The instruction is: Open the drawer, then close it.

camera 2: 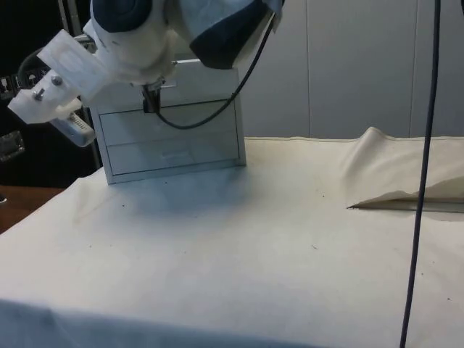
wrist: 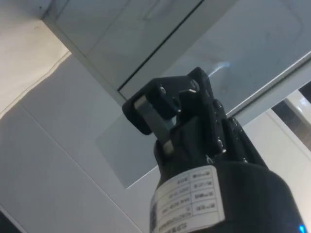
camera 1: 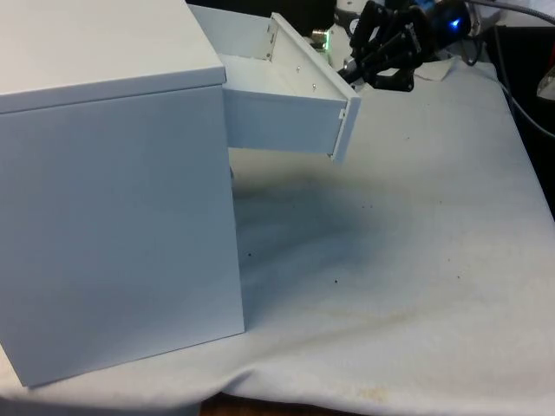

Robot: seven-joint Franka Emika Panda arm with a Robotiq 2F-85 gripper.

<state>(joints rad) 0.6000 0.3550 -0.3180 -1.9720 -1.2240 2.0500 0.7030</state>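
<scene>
A white chest of drawers (camera 1: 113, 191) stands at the front view's left with its plain side to that camera. Its top drawer (camera 1: 286, 113) is pulled out towards the right, and the drawer's front panel (camera 1: 345, 121) hangs over the cloth. My black gripper (camera 1: 360, 71) sits just beyond the top of that panel, close to it or touching it. In the side view the chest (camera 2: 174, 145) is partly covered by my white arm (camera 2: 145, 36). The wrist view has the gripper (wrist: 163, 109) right up against a white drawer face (wrist: 121, 39).
A white cloth (camera 1: 408, 260) with small dark specks covers the table. It is rucked up into a fold (camera 2: 391, 167) at the side view's right. A black cable (camera 2: 424, 181) hangs down there. More cables (camera 1: 520, 95) lie at the front view's far right.
</scene>
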